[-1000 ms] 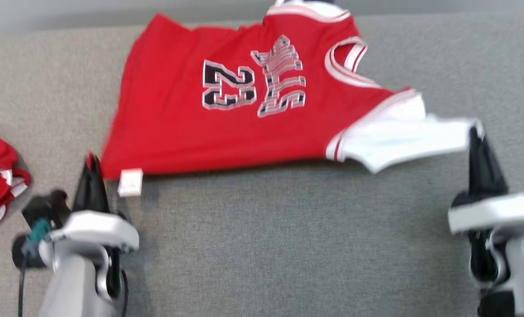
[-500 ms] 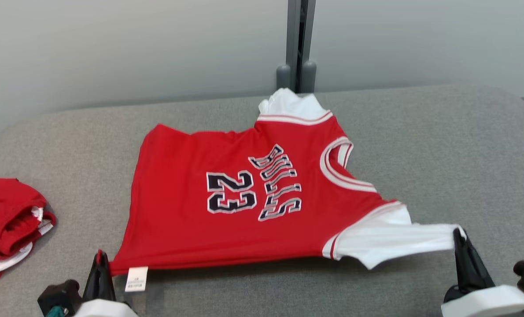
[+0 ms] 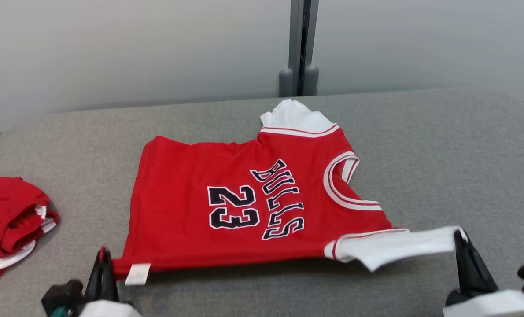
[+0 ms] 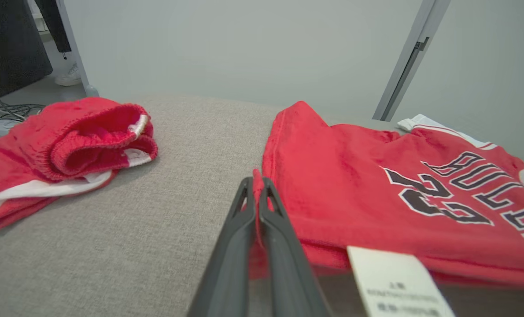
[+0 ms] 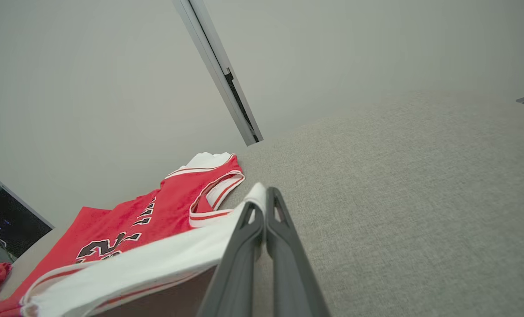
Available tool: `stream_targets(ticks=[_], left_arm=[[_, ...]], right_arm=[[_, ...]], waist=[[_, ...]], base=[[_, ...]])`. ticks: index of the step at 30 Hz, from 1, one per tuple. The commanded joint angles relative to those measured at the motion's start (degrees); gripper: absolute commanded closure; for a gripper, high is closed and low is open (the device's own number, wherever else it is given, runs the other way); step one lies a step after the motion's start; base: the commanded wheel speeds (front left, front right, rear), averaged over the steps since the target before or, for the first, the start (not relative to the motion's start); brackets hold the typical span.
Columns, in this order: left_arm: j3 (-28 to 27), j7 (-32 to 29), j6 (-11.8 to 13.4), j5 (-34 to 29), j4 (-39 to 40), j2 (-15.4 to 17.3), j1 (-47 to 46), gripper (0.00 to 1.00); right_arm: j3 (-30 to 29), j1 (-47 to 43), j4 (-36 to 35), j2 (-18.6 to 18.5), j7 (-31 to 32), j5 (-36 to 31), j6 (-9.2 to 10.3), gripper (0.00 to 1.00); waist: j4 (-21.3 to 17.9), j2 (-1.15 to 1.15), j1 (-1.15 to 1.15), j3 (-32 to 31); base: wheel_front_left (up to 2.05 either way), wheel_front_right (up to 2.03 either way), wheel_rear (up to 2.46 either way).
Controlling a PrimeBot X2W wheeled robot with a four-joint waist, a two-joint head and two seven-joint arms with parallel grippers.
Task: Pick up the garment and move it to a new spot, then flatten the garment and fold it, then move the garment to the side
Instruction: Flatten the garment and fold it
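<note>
Holding red jersey (image 3: 244, 207) at the counter's (image 3: 442, 145) near edge: our left claw (image 3: 102, 254) clamped tight on hem corner, our right claw (image 3: 459, 237) clamped on white sleeve (image 3: 398, 246)

Soft even light, sharp (wrist edges warped)

The left gripper (image 3: 103, 257) is seen at the near edge of the worktop (image 3: 442, 154), toward its left corner, with the two dark fingers (image 4: 238, 229) pointed away from the body and pressed together on the hem corner of the shirt (image 3: 226, 185). The right gripper (image 3: 458, 235) is seen at the same edge, toward the right corner, fingers likewise closed, with the tip of the white sleeve (image 3: 389, 246) pinched between them. The pale wrists (image 3: 493, 304) are cut off below.
</note>
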State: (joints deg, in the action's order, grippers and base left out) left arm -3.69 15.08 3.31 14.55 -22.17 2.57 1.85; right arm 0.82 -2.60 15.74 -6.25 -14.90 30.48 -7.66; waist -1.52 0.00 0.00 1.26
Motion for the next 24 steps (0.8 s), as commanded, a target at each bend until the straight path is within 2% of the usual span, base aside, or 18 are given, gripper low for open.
stream_targets(ticks=[1, 7, 13, 19, 24], left_arm=[[0.80, 0.12, -0.51, -0.74, 0.26, 0.58, -3.23, 1.00], [3.38, 0.12, -1.44, -2.68, -1.81, 0.53, -10.24, 1.00], [5.16, 0.12, -2.46, -4.76, -7.23, 0.49, -19.44, 1.00], [5.56, 0.12, -3.18, -6.81, -12.09, 0.48, -26.94, 1.00], [5.25, 0.12, -3.62, -8.59, -14.99, 0.72, -31.36, 1.00]], right_arm=[[0.18, 3.30, 0.20, -0.68, -0.42, -0.18, 0.30, 1.00], [1.91, 11.20, 3.78, -1.01, -0.36, -1.49, 0.23, 1.00], [3.92, 21.44, 12.19, -1.89, -0.18, -3.31, 0.18, 1.00], [5.49, 29.81, 19.55, -2.39, -0.26, -5.10, 0.18, 1.00], [5.32, 34.06, 22.86, -1.99, -0.32, -6.47, 0.18, 1.00]], waist=[[0.15, 0.00, 0.00, 1.89], [0.51, 0.00, 0.00, 5.64], [1.19, 0.00, 0.00, 10.39], [1.94, 0.00, 0.00, 14.30], [2.31, 0.00, 0.00, 16.48]], base=[[0.00, 0.00, 0.00], [0.00, 0.00, 0.00], [0.00, 0.00, 0.00], [0.00, 0.00, 0.00], [0.00, 0.00, 0.00]])
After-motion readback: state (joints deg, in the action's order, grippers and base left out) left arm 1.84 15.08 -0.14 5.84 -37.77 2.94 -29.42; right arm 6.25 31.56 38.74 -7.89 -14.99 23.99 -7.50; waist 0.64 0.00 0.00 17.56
